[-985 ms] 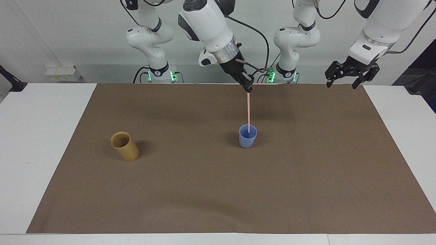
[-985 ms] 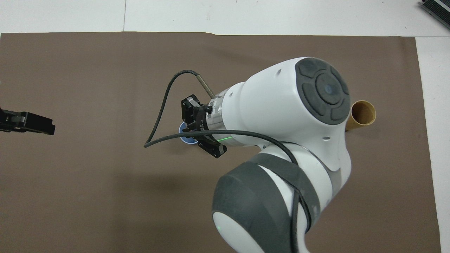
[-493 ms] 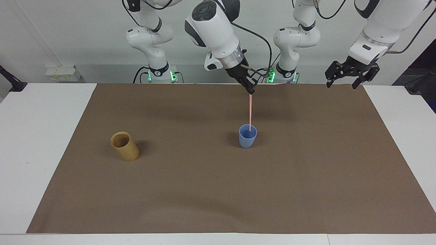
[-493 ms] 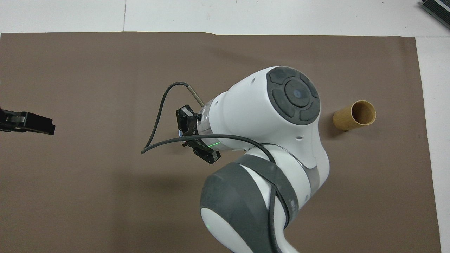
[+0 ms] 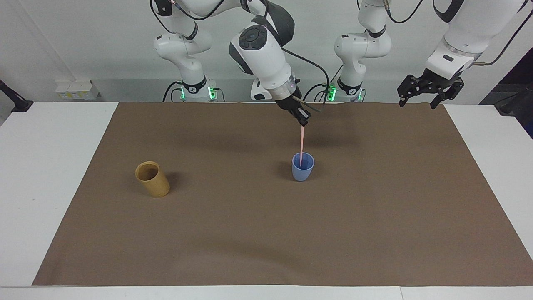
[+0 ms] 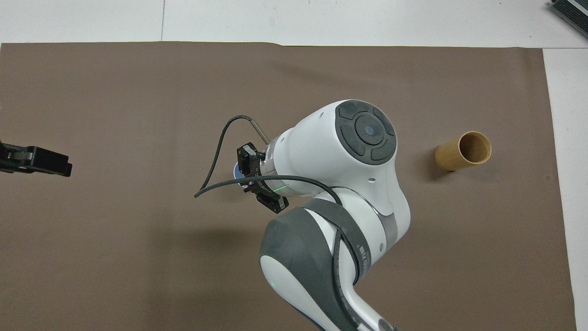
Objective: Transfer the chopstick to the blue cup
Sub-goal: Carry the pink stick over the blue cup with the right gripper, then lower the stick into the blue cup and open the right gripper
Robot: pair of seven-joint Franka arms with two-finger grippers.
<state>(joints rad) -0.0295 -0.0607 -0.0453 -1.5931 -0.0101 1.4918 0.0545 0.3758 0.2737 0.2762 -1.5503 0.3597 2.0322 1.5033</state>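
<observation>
The blue cup (image 5: 302, 167) stands upright near the middle of the brown mat (image 5: 374, 216). The pale pink chopstick (image 5: 302, 139) stands almost upright with its lower end inside the cup. My right gripper (image 5: 303, 119) is over the cup and shut on the stick's top end. In the overhead view the right arm (image 6: 349, 151) covers most of the cup; only a sliver of the cup's rim (image 6: 237, 171) shows, and the stick is hidden. My left gripper (image 5: 429, 91) waits open and empty in the air over the mat's edge at the left arm's end, also in the overhead view (image 6: 39, 161).
A tan bamboo-coloured cup (image 5: 152, 179) stands on the mat toward the right arm's end, upright, also in the overhead view (image 6: 463, 151). White table (image 5: 50, 166) borders the mat on both ends.
My right gripper has come down over the blue cup with the stick, and the stick's lower end sits deeper in the cup. The left arm has not moved.
</observation>
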